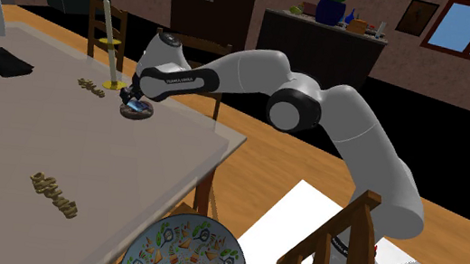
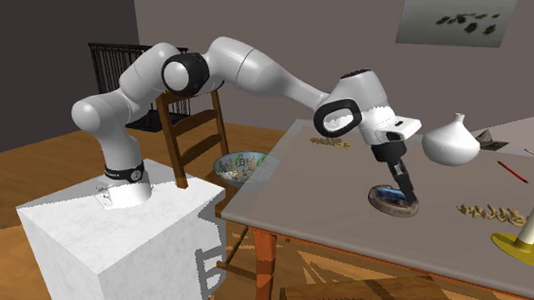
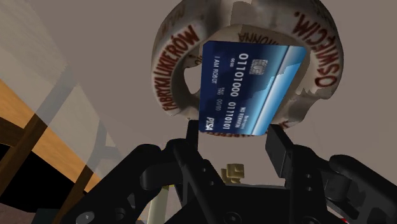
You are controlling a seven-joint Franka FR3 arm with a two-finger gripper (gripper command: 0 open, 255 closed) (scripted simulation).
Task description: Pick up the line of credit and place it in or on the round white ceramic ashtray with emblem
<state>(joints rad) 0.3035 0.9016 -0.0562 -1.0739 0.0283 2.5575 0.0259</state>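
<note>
The pincer [image 3: 234, 137] is seen low over a grey table [image 1: 59, 143], and it is pointed down. A blue card [image 3: 251, 86] is held at the tip of the pincer. It is squeezed from both sides by the two black fingers [image 3: 280, 149], so the pincer is clamped on the card. White numbers and a small chip can be seen on the card's face. Only the end of the card nearest the pincer is gripped. The rest sticks out past the fingertips.

Right under the pincer, a round white ashtray [image 3: 175, 63] is seen. Red letters are painted all around its rim. The card is hung across the hollow middle of the ashtray, and part of the rim is hidden behind it. In the shoulder view the pincer [image 1: 135, 102] and the card [image 1: 139, 106] are seen just above the ashtray [image 1: 139, 116]. In the second exterior view the card [image 2: 392, 193] is seen inside the ring of the ashtray [image 2: 395, 207], below the pincer [image 2: 398, 184]. It cannot be told whether the ashtray is touched by the card.

A tall candle [image 1: 107, 39] on a yellow foot is stood near the pincer. A painted bowl [image 1: 185, 253] is seen well apart from the pincer, at the table's edge by the white stand [image 2: 107, 249].
</note>
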